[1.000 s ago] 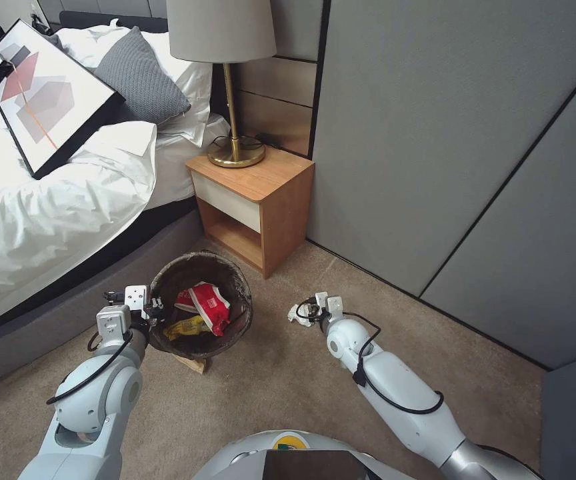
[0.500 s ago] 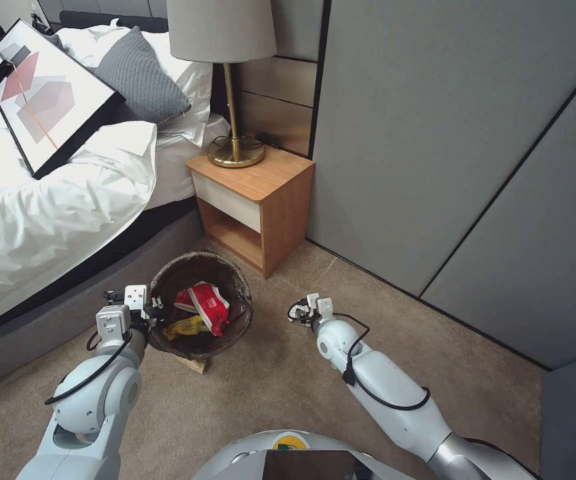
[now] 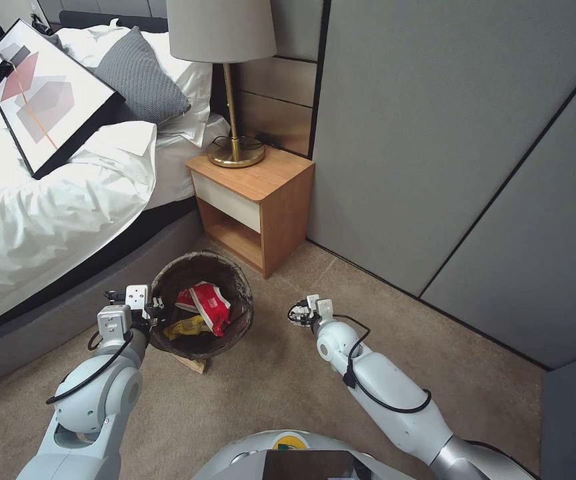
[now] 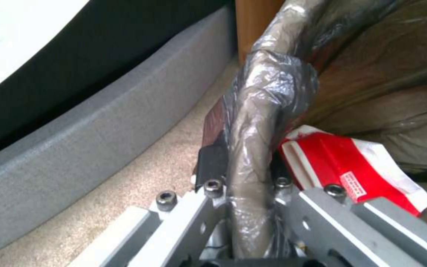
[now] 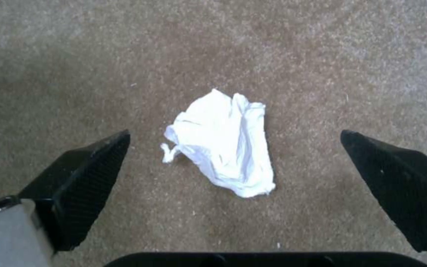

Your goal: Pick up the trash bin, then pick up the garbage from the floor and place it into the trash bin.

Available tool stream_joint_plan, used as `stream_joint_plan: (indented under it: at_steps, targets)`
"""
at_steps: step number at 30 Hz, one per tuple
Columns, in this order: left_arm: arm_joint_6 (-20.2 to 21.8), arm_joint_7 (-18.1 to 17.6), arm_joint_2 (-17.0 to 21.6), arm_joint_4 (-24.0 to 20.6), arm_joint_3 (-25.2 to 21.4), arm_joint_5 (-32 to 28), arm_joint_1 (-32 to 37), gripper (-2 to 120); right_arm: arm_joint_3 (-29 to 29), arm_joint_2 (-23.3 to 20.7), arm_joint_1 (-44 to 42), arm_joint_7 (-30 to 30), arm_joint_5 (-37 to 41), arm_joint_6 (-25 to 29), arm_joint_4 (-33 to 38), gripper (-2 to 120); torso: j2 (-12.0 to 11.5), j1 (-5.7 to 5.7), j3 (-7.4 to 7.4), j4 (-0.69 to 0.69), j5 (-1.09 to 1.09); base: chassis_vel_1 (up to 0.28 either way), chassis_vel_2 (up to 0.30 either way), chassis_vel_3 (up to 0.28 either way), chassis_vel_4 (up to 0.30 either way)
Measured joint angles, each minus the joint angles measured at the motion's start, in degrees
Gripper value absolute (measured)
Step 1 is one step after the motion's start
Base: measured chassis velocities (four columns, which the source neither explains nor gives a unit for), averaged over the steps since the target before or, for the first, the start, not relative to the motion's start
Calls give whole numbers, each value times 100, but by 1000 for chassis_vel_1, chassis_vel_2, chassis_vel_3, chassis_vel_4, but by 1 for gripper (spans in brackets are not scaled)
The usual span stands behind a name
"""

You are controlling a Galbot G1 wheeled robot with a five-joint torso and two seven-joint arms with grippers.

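Note:
The trash bin [image 3: 235,280], lined with a dark brown bag, is on my left by the bed, and my left gripper [image 3: 153,311] is shut on its near-left rim. In the left wrist view the gripper [image 4: 245,178] clamps the bag-covered rim [image 4: 268,92]. Garbage lies inside the bin: a red wrapper [image 3: 209,305] [image 4: 342,163] and a yellow wrapper [image 3: 185,327]. A crumpled white tissue [image 5: 223,144] lies on the carpet. My right gripper [image 5: 234,134] hangs open straight above it, one black finger [image 5: 90,174] to each side. In the head view that gripper [image 3: 299,314] covers the tissue.
A wooden nightstand [image 3: 255,200] with a brass lamp [image 3: 235,150] stands just beyond the bin. The bed [image 3: 48,200] runs along the left and grey wall panels [image 3: 448,147] rise to the right. A tan scrap [image 3: 191,363] shows on the carpet at the bin's near edge.
My right arm has moved left and slightly back, and its gripper now covers the tissue in the head view. The left arm and the bin have stayed put.

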Motion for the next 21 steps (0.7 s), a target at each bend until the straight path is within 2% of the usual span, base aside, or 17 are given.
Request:
stream_joint_plan:
  at_steps: [7,21]
  targets:
    - [0,1,-13,20,5,7,-6,0,-109,82,158,-29,-8,17,-303,100,0,0,0,0,0,0,0,0,0]
    - [0,10,-35,41,-59,5,-12,0,-360,408,749,-397,-340,304,-1571,100,0,0,0,0,0,0,0,0,0]
